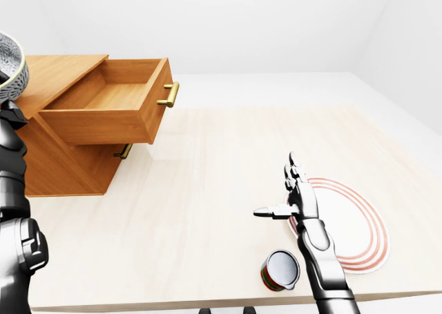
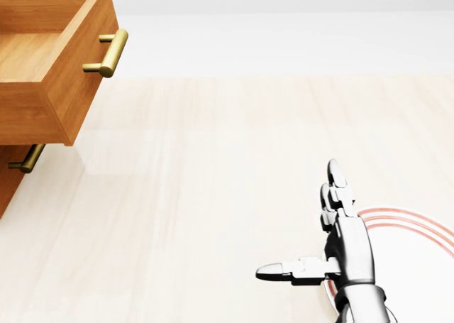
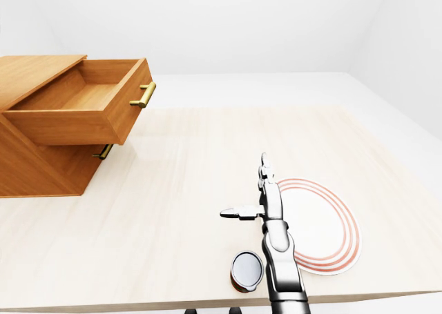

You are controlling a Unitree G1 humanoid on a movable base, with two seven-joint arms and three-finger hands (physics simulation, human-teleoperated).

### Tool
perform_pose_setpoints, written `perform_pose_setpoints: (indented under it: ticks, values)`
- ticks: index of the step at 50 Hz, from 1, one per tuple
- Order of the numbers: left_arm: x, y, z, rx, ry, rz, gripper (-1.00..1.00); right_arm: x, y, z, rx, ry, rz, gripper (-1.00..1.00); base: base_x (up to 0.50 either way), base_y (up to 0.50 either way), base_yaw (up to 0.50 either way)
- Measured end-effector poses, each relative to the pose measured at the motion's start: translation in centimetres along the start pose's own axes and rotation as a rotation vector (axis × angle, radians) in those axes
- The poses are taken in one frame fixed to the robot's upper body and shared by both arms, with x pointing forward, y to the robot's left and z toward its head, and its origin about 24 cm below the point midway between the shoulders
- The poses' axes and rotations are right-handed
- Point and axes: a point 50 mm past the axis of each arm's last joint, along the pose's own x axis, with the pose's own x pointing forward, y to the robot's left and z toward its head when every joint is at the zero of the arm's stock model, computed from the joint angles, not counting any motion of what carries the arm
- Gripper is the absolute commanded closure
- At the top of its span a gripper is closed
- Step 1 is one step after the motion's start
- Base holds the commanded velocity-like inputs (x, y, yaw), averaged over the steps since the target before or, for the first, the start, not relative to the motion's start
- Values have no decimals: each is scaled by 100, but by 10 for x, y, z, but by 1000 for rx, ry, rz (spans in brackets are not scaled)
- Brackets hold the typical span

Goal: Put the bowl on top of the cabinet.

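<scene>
The pale bench (image 1: 207, 190) carries the cabinet (image 1: 62, 76) at 10 o'clock in the left-eye view. The bowl (image 1: 12, 69) is at 9 o'clock above the left robot hand (image 1: 8, 117); its grip I cannot tell. The right robot hand (image 1: 297, 200) is spread wide and empty, beside the plate (image 1: 356, 234).

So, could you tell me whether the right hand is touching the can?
Apart. The left-eye view shows bare table between the can and the open right hand.

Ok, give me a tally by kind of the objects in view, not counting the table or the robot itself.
bowl: 1
cabinet: 1
plate: 1
can: 1
Total: 4
</scene>
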Motion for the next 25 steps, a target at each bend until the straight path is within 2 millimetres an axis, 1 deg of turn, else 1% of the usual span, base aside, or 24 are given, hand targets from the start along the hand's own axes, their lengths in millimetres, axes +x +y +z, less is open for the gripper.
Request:
perform_pose_setpoints:
  ticks: [19,20,21,25]
  values:
    - [3,0,-1,-27,38,-11,97,-2,0,1,-3,-4,-3,-100,0,0,0]
    - [3,0,-1,-28,39,-12,76,-2,0,1,-3,-4,-3,-100,0,0,0]
    - [3,1,0,-26,38,-12,-100,-2,0,1,-3,-3,-3,-100,0,0,0]
    - [7,6,0,-37,47,5,-100,-2,0,1,-4,-3,-2,-100,0,0,0]
